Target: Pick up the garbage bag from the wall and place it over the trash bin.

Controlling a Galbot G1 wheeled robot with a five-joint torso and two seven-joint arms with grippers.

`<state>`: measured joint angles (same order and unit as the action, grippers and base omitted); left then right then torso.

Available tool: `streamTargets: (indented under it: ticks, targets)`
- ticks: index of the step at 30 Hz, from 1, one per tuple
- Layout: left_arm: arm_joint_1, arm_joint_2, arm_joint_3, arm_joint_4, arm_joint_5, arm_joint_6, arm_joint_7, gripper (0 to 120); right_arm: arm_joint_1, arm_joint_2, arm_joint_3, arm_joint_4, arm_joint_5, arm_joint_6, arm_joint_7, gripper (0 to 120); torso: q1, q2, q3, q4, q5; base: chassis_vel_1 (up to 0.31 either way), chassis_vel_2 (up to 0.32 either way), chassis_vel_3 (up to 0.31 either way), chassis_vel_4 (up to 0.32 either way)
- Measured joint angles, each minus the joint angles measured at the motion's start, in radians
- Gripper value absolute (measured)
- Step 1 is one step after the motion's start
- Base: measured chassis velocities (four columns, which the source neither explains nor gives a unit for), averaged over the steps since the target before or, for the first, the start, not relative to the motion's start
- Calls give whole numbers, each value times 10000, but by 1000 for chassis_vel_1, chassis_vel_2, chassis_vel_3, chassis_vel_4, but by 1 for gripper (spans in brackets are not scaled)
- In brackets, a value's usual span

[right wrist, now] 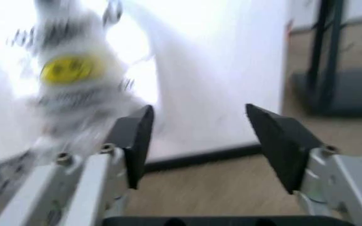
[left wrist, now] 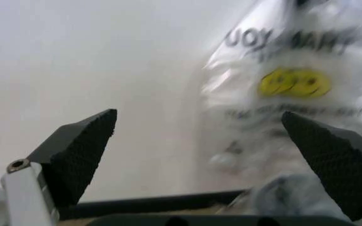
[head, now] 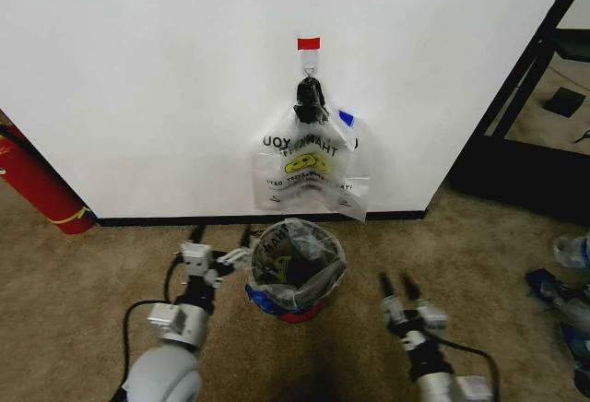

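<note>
We have both arms low over the carpet, facing the wall point(head: 138, 79). Our left gripper point(head: 221, 247) sits just beside the trash bin point(head: 297, 266), jaws spread wide and empty; in the left wrist view the left gripper point(left wrist: 200, 141) frames bare wall and, toward one jaw, the hanging bags. Our right gripper point(head: 398, 284) is on the bin's other side, a little apart from it, jaws also spread with nothing between them; the right wrist view shows the right gripper point(right wrist: 197, 136) pointed at the baseboard point(right wrist: 200, 157), with the bags off beyond one jaw.

The garbage bag point(head: 309, 173) hangs ahead of and above both sets of jaws, on the hook point(head: 309, 72) under the red tape strip point(head: 308, 43), straight above the bin. The bin already appears to have a printed plastic bag draped in it.

Several bags hang bunched under a black knot point(head: 310, 100), and that is our main worry: closing the jaws on a fold could catch more than one layer, or pull the whole bunch off the hook. The film is thin and slippery, so a shallow pinch may slide out, and a hard tug may tear it. Reaching up from beside the bin, our left arm could also knock the light bin over.
</note>
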<state>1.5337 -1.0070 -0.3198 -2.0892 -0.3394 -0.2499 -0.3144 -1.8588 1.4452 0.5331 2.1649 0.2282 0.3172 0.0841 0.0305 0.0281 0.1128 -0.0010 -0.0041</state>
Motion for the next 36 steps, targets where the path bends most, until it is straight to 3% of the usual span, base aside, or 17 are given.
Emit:
streamTargets:
  ticks: [6,11,22,36]
  targets:
    - [777,-72,-530,380,377,-894,148,100,-557,536,234,1016,-903,685,198,84,-1,0,0,2,0,0,0,0,0]
    - [486,-411,-650,459,526,-947,130,100,-589,920,110,1482,-1446,609,376,98,0,0,0,0,0,0,0,0,0]
    - [403,-360,-716,232,1166,-594,243,100,-622,1542,-323,2195,-2695,273,384,100,0,0,0,0,1,0,0,0,0]
    - [573,-832,-633,75,1330,-447,145,100,-635,1628,-439,2423,-2854,-33,440,100,0,0,0,1,1,0,0,0,0]
